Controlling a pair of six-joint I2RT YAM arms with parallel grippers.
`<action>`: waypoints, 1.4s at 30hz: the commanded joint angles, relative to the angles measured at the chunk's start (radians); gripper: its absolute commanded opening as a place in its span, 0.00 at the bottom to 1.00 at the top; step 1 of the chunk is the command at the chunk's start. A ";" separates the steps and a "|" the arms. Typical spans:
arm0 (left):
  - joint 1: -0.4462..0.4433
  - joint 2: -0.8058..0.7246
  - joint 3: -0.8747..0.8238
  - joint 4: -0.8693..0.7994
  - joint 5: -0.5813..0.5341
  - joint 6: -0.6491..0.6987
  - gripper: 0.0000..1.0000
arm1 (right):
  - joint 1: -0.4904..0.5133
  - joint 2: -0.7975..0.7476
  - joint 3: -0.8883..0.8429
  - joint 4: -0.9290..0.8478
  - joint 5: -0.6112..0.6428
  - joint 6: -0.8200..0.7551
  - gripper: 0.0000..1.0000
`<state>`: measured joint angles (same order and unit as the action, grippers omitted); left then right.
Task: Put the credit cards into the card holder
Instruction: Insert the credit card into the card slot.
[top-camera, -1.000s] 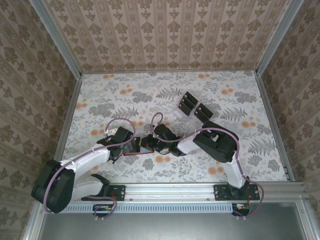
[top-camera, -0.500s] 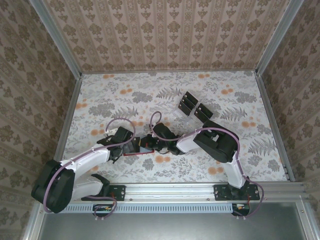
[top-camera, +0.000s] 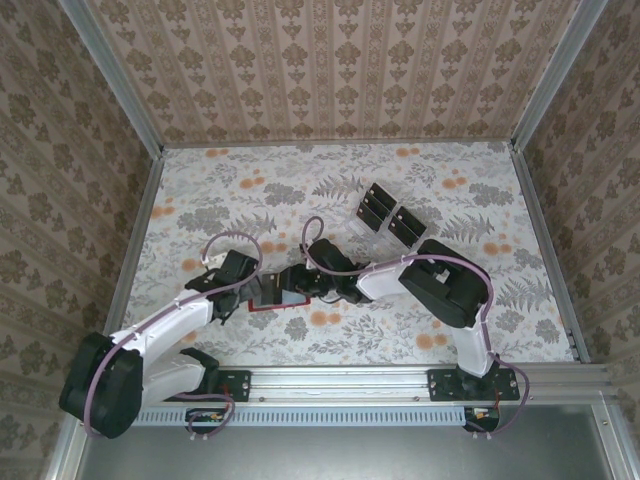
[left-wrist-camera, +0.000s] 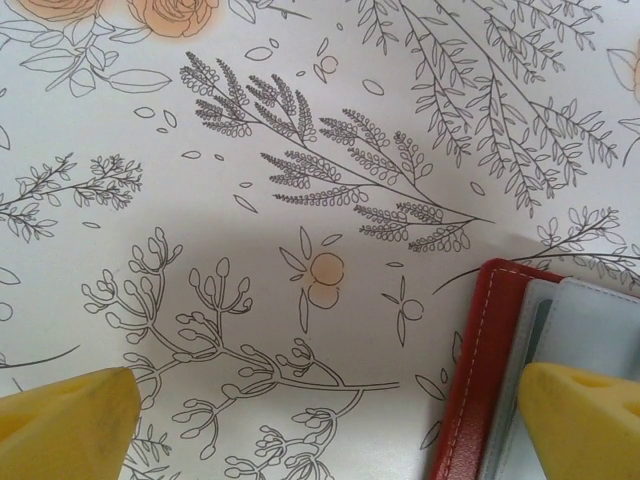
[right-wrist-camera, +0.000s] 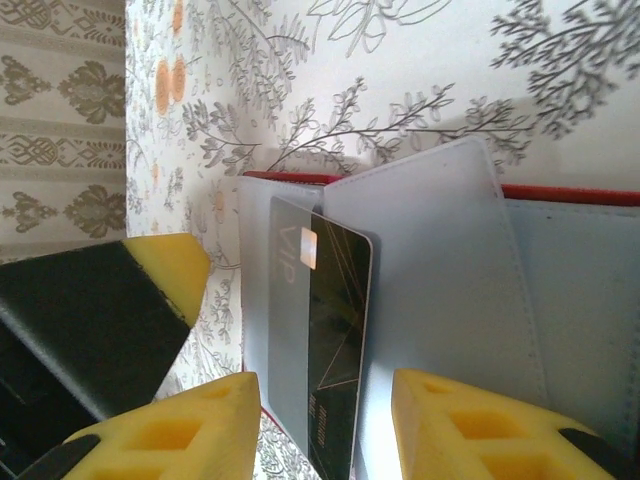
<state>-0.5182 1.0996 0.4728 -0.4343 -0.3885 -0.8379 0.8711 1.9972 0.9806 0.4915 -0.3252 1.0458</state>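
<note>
Right claw newly loose; "VIP" card

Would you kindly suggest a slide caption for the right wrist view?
Right gripper open astride a black credit card partly tucked into the red card holder.

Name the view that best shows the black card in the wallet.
Right wrist: the black card lies close, partly slid into a grey pocket. Top external gives the red wallet tiny, card unclear; left wrist, its edge.
</note>
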 joint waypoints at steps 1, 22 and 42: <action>0.006 0.002 0.030 -0.020 0.007 0.014 1.00 | -0.024 0.006 -0.022 -0.147 0.048 -0.041 0.41; -0.004 0.107 0.063 0.072 0.098 0.091 1.00 | -0.109 -0.130 -0.061 -0.332 0.092 -0.160 0.38; -0.020 0.234 0.095 0.130 0.128 0.120 1.00 | -0.108 -0.058 0.051 -0.387 0.060 -0.178 0.24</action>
<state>-0.5316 1.3190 0.5488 -0.3176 -0.2726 -0.7391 0.7654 1.9087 1.0073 0.1455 -0.2661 0.8848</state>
